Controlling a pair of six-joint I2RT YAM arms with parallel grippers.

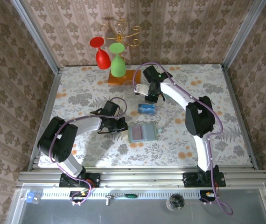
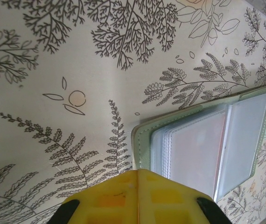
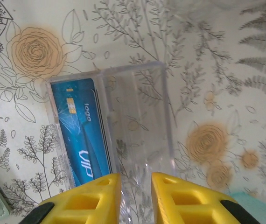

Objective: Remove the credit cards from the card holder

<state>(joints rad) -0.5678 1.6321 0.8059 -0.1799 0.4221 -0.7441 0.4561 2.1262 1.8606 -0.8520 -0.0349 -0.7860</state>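
The right claw (image 3: pixel 135 198) hangs with a narrow gap, gripping nothing, just above a clear tray (image 3: pixel 137 107) where the blue card (image 3: pixel 79 135) lies flat. The left claw (image 2: pixel 137 198), fingers pressed together, sits beside the open card holder (image 2: pixel 140 140) on the counter (image 2: pixel 53 56). A red card (image 2: pixel 193 149) seems to sit under its sleeve. The task looks half done: next, that card needs sliding out while the holder is pinned.

Card holder (image 1: pixel 143 133) lies open, flat on the surface (image 1: pixel 91 93), red card (image 2: pixel 197 150) sleeved inside. Blue card (image 3: pixel 81 133) lies face-up in clear tray (image 3: pixel 140 116).
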